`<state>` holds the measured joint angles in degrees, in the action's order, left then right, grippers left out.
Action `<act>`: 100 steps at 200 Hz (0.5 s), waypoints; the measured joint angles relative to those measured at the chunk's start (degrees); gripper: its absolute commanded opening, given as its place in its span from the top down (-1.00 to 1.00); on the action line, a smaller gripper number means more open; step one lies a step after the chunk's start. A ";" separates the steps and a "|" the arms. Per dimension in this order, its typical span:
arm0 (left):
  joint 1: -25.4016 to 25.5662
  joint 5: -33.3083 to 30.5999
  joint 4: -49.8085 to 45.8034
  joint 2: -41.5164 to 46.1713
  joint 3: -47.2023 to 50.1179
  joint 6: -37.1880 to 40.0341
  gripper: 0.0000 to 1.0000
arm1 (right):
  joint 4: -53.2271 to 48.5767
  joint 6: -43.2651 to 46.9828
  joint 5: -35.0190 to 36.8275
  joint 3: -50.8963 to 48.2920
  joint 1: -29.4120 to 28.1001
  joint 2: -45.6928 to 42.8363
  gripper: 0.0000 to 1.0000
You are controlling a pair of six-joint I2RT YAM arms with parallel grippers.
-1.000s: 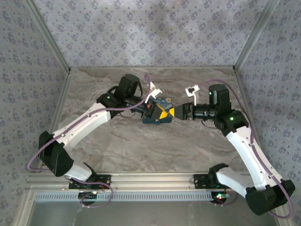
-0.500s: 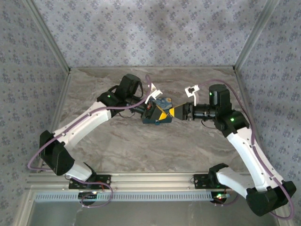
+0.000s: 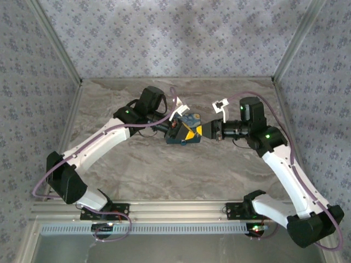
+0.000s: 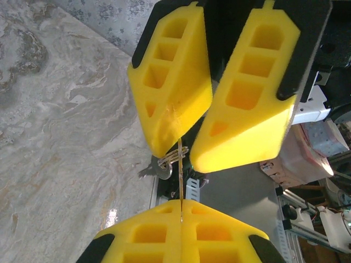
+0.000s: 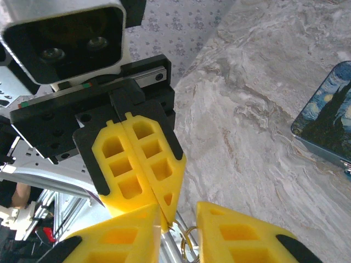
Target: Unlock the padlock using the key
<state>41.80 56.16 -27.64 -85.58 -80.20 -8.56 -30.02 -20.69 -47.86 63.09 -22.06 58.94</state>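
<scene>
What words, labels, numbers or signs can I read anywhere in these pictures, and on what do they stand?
No text can be read anywhere.
Blue-and-yellow swirl-painted rectangular tin: a painted night-sky picture, no lettering showing.
Pale plastic-wrapped package beyond the table edge, in the left wrist view: any print on it is too blurred to read.
</scene>
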 measured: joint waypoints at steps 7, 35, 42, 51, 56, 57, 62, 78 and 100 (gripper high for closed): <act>0.00 0.00 -0.15 0.00 -0.02 0.07 1.00 | -0.46 0.24 0.15 0.07 0.00 0.00 0.70; 0.00 -0.02 -1.29 -0.04 -0.28 0.44 1.00 | -1.53 0.81 0.15 0.35 0.00 0.00 0.91; 0.00 -0.04 -1.38 -0.04 -0.33 0.50 1.00 | -1.60 0.96 0.15 0.42 0.00 0.00 0.95; 0.00 -0.02 -1.46 -0.04 -0.33 0.61 1.00 | -1.75 1.31 0.15 0.57 0.00 0.00 1.00; 0.00 -0.02 -1.51 -0.04 -0.35 0.61 1.00 | -1.81 1.38 0.13 0.61 0.00 0.00 1.00; 0.00 -0.02 -1.51 -0.04 -0.35 0.61 1.00 | -1.81 1.38 0.13 0.61 0.00 0.00 1.00; 0.00 -0.02 -1.55 -0.04 -0.37 0.61 1.00 | -1.88 1.53 0.13 0.61 0.00 0.00 1.00; -0.02 -0.04 -1.70 -0.04 -0.39 0.61 1.00 | -1.97 1.95 0.15 0.61 -0.07 0.00 1.00; -0.17 -0.22 -1.79 -0.04 -0.39 0.48 1.00 | -1.95 2.40 1.20 0.61 -0.68 -0.15 1.00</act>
<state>41.63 55.94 -29.43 -85.62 -80.60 -8.08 -31.97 -18.28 -46.65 63.70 -22.74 58.78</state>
